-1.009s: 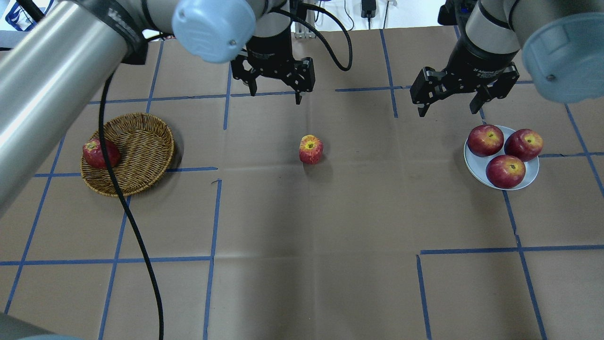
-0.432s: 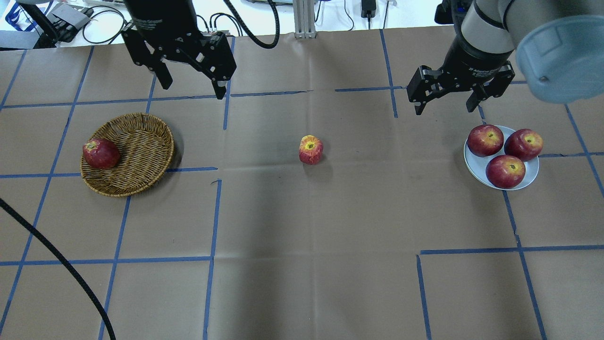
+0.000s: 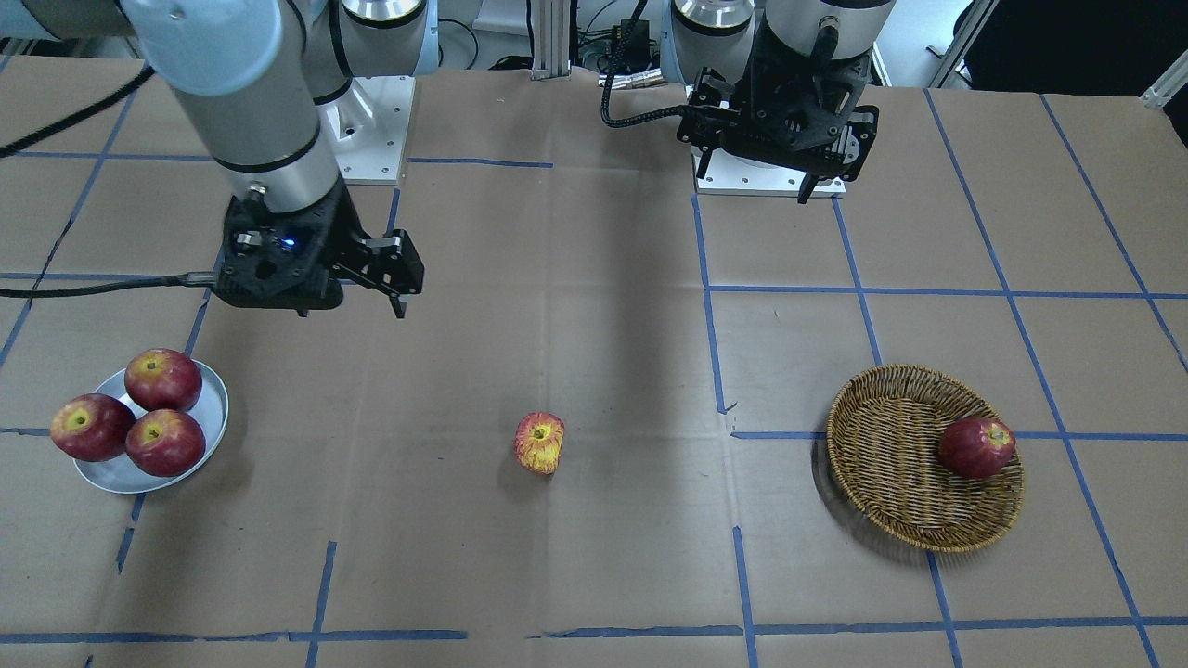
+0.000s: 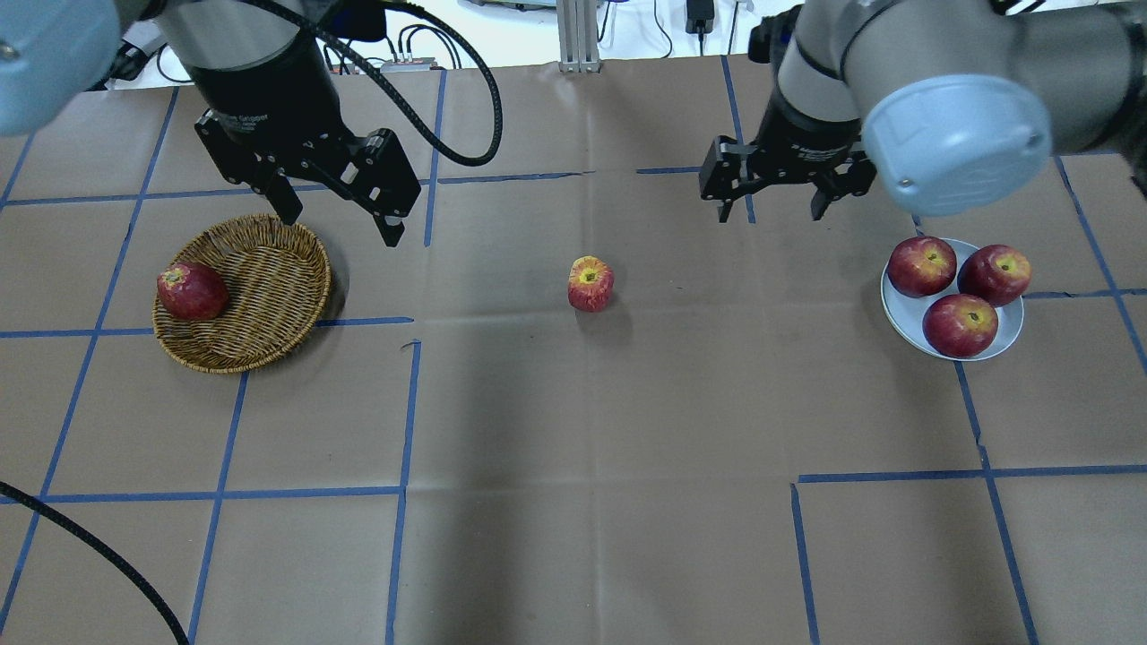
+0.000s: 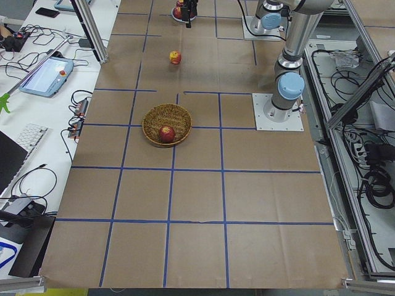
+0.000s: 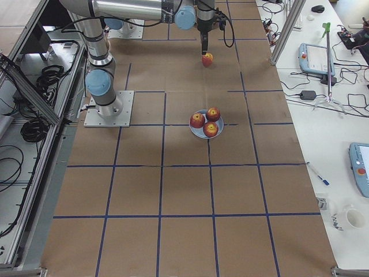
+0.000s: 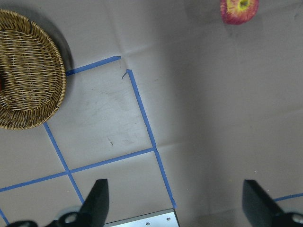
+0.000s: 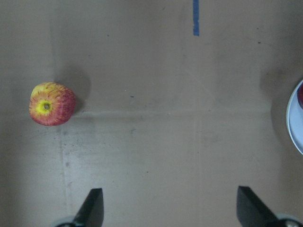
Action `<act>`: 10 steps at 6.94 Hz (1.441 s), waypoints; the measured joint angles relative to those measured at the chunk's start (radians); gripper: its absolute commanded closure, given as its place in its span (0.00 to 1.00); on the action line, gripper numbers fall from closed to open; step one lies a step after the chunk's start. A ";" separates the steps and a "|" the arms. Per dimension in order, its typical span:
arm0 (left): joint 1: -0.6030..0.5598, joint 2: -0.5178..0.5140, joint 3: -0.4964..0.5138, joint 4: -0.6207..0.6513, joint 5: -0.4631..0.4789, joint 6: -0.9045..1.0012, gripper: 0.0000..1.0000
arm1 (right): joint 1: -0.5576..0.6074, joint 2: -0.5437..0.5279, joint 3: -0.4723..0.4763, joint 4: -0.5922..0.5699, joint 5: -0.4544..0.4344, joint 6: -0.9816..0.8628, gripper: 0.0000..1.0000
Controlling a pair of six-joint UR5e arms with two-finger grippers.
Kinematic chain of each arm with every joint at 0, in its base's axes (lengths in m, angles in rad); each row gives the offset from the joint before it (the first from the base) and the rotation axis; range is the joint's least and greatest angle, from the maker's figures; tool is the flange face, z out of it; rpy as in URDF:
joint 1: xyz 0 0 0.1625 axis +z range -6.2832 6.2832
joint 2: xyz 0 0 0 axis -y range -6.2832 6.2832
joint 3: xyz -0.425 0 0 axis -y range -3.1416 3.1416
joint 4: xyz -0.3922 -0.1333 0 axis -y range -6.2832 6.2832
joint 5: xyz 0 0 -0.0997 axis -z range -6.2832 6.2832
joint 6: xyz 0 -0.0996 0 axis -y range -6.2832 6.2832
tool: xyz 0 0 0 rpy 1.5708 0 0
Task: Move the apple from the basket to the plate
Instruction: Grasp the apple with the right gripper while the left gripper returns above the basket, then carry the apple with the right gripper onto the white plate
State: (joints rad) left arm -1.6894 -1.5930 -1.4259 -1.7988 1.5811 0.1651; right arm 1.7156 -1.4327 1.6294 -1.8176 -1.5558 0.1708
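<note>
Both arms hang over the table's (image 4: 573,502) far side, left gripper (image 4: 341,226) spread wide beside the basket (image 4: 260,300), right gripper (image 4: 769,214) equally splayed near the plate (image 4: 898,317), the apple (image 4: 590,284) resting midway between.

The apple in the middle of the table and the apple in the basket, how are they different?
Colour: the middle apple is red streaked with lots of yellow, while the basket apple is dark red nearly all over. Place: the middle apple sits alone on the bare table; the basket apple rests inside the basket, against its edge. The middle apple looks smaller, and nothing is holding either.
</note>
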 measured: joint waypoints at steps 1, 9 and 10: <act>0.003 0.029 -0.044 0.018 0.001 0.002 0.01 | 0.060 0.050 0.001 -0.061 -0.002 0.080 0.00; 0.010 0.056 -0.099 0.061 0.004 0.001 0.01 | 0.238 0.428 0.009 -0.478 -0.012 0.326 0.00; 0.011 0.056 -0.099 0.061 0.004 0.001 0.01 | 0.238 0.459 0.010 -0.520 -0.020 0.322 0.14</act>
State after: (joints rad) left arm -1.6787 -1.5371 -1.5247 -1.7380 1.5846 0.1656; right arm 1.9539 -0.9734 1.6393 -2.3372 -1.5761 0.4931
